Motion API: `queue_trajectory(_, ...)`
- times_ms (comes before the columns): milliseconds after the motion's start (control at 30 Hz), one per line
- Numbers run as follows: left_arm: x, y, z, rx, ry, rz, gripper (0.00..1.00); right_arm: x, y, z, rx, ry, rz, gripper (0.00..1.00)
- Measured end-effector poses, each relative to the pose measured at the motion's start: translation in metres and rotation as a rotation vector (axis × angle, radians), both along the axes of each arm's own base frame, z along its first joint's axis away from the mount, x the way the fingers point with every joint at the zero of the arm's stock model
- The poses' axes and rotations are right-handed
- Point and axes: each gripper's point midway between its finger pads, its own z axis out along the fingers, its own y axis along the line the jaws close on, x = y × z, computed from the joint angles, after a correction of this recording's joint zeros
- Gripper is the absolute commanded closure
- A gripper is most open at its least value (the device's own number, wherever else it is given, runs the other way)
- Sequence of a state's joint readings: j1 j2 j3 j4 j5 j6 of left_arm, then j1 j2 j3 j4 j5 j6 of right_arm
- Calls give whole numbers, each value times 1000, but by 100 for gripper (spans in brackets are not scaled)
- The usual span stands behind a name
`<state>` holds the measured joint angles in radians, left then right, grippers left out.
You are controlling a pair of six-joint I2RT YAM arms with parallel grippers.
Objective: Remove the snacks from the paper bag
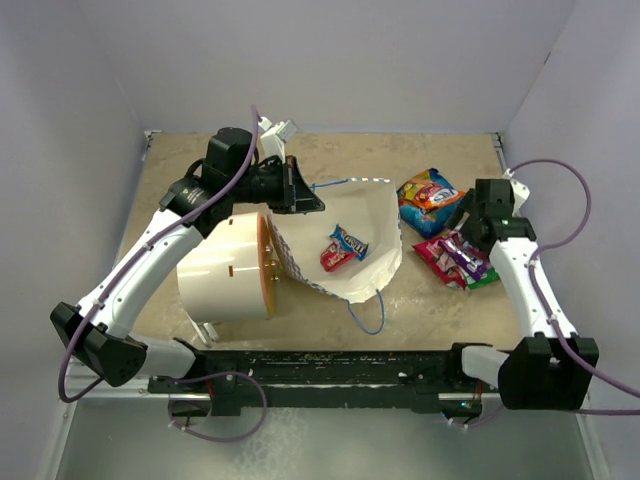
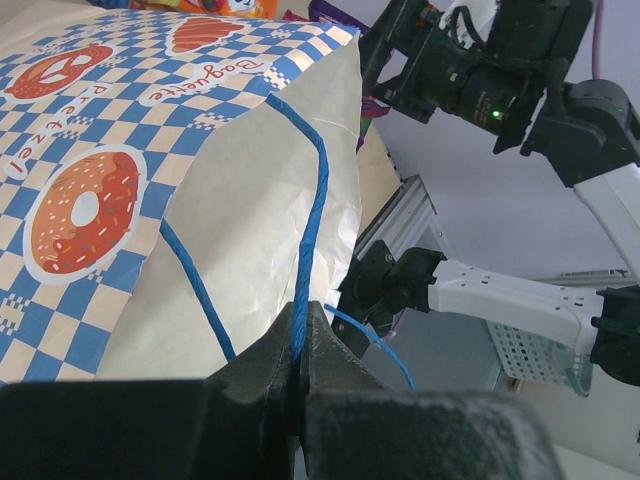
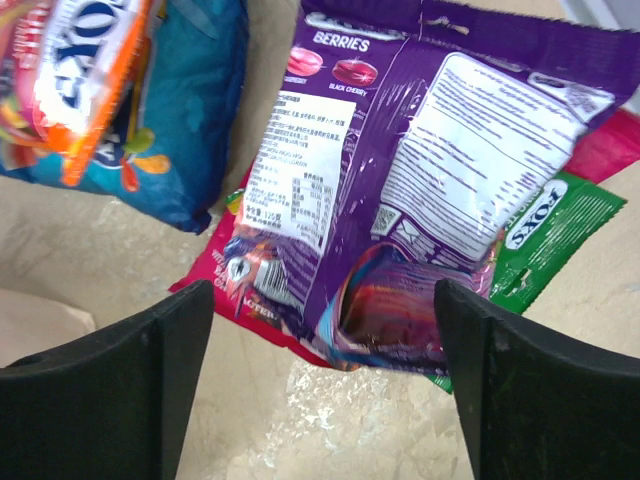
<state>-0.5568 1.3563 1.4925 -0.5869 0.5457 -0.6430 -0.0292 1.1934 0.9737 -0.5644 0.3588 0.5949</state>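
While my right tool [image 3: 325, 350] hung open and empty over the purple packet [image 3: 430, 150], my left tool [image 2: 300, 355] was clenched on the blue cord [image 2: 312, 200] of the paper bag [image 1: 375, 215]. Purple lay on the pile, near the blue-and-orange packet [image 3: 180, 130], well right of the bag on the bench [image 1: 420, 310]. Two snacks [image 1: 345, 247] lay inside the bag. My judgement: hold cord taut, lift right clear, approach low. Couldn't tell if more hid deeper inside; packets under purple were mostly covered.
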Motion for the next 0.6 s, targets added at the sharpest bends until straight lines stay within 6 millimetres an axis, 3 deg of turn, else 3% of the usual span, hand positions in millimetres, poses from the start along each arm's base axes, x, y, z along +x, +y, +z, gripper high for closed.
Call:
queue_trajectory(200, 0, -1, 7, -14, -12, -3, 100, 5, 0, 53, -56, -79, 94, 0)
queue_trajectory(333, -2, -6, 24, -68, -49, -33, 100, 10, 15, 85, -76, -133, 207, 2)
queue_trajectory(467, -10, -13, 42, -153, -87, -86, 100, 15, 66, 106, -30, -194, 441, 10)
queue_trajectory(600, -28, -15, 50, -239, -96, -149, 100, 0, 141, 136, 99, -319, 762, 15)
